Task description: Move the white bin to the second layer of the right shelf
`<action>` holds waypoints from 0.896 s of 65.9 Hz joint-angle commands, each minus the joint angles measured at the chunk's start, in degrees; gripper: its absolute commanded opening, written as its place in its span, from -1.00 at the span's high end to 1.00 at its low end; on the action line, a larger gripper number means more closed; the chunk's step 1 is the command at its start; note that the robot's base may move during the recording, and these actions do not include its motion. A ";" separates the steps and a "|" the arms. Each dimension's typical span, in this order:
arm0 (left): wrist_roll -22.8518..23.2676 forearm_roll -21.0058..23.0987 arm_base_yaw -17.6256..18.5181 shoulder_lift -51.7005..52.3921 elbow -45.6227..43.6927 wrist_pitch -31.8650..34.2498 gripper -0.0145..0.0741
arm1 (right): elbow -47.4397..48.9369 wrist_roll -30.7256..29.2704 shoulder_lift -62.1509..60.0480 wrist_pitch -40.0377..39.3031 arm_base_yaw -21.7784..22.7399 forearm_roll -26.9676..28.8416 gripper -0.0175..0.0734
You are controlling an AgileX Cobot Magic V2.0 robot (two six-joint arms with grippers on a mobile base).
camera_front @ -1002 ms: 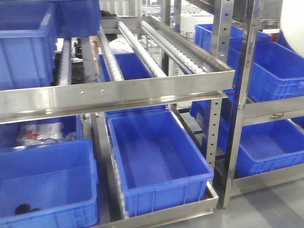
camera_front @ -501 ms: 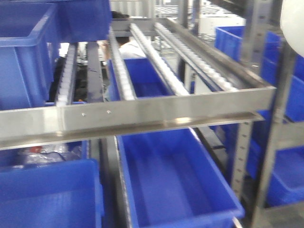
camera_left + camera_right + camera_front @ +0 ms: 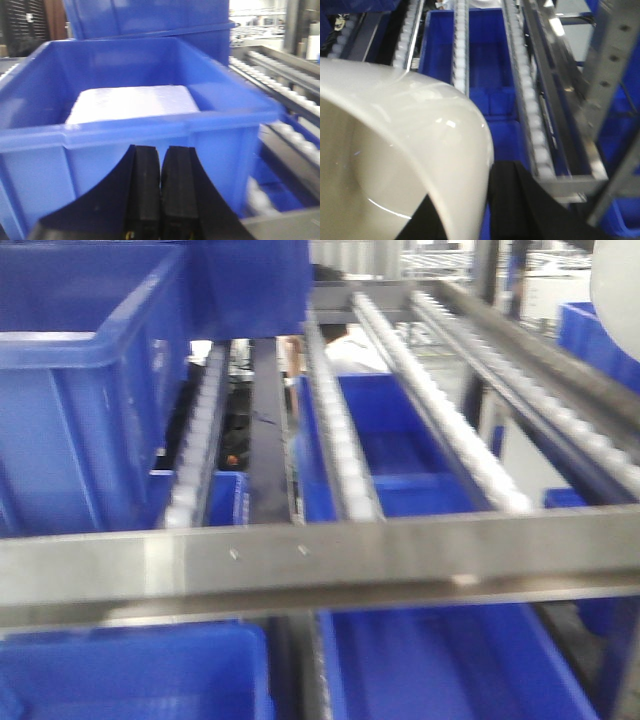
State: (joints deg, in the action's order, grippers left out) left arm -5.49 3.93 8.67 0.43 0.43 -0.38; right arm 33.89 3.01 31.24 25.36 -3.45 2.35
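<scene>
The white bin (image 3: 395,150) fills the left of the right wrist view, glossy and cream-white. My right gripper (image 3: 465,182) is shut on the bin's wall, one black finger inside and one outside. In the front view only a corner of the white bin (image 3: 620,275) shows, at the upper right. The right shelf second layer (image 3: 455,430) lies ahead, with its white roller lanes (image 3: 525,85) below and to the right of the bin. My left gripper (image 3: 160,150) is shut on nothing, right in front of a blue crate's wall.
A blue crate (image 3: 150,130) holding a white block (image 3: 135,102) stands on the rollers at left (image 3: 80,410), another stacked behind. The steel front rail (image 3: 320,560) crosses the view. Blue crates (image 3: 440,660) sit below. A perforated steel post (image 3: 615,55) rises at right.
The front view has closed in on the shelf: the front rail has dropped lower and grown larger, the roller lanes now fill the frame. The white bin stays at the upper right.
</scene>
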 commanded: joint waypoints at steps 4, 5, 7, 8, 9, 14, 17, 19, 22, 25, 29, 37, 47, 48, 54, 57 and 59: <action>0.43 0.29 0.11 0.76 1.90 4.99 0.48 | 1.79 -0.16 0.09 -5.68 0.33 -0.16 0.56; 0.43 0.29 0.11 0.76 1.90 4.99 0.48 | 1.79 -0.16 0.09 -5.68 0.33 -0.16 0.56; 0.43 0.29 0.11 0.76 1.90 4.99 0.48 | 1.79 -0.16 0.09 -5.68 0.33 -0.16 0.56; 0.43 0.29 0.11 0.76 1.90 4.99 0.48 | 1.79 -0.16 0.09 -5.68 0.33 -0.16 0.56; 0.43 0.29 0.11 0.76 1.90 4.99 0.48 | 1.79 -0.16 0.09 -5.68 0.33 -0.16 0.56; 0.43 0.29 0.11 0.76 1.90 4.99 0.48 | 1.79 -0.16 0.09 -5.68 0.33 -0.16 0.56; 0.43 0.29 0.11 0.76 1.90 4.99 0.48 | 1.79 -0.16 0.09 -5.68 0.33 -0.16 0.56; 0.43 0.29 0.11 0.76 1.90 4.99 0.48 | 1.79 -0.16 0.09 -5.68 0.33 -0.16 0.56; 0.43 0.29 0.11 0.76 1.90 4.99 0.48 | 1.79 -0.16 0.09 -5.68 0.33 -0.16 0.56; 0.43 0.29 0.11 0.76 1.90 4.99 0.48 | 1.79 -0.16 0.09 -5.68 0.33 -0.16 0.56; 0.43 0.29 0.11 0.76 1.90 4.99 0.48 | 1.79 -0.16 0.09 -5.68 0.33 -0.16 0.56; 0.43 0.29 0.11 0.76 1.90 4.99 0.48 | 1.79 -0.16 0.09 -5.68 0.33 -0.16 0.56; 0.43 0.29 0.11 0.76 1.90 4.99 0.48 | 1.79 -0.16 0.09 -5.68 0.33 -0.16 0.56; 0.43 0.29 0.11 0.76 1.90 4.99 0.48 | 1.79 -0.16 0.09 -5.68 0.33 -0.16 0.56; 0.43 0.29 0.11 0.76 1.90 4.99 0.48 | 1.79 -0.16 0.09 -5.68 0.33 -0.16 0.56; 0.43 0.29 0.11 0.76 1.90 4.99 0.48 | 1.79 -0.16 0.09 -5.68 0.33 -0.16 0.56; 0.43 0.29 0.11 0.76 1.90 4.99 0.48 | 1.79 -0.16 0.09 -5.68 0.33 -0.16 0.56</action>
State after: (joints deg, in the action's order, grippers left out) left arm -5.49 3.93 8.67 0.43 0.43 -0.38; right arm 33.89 3.01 31.24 25.36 -3.45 2.35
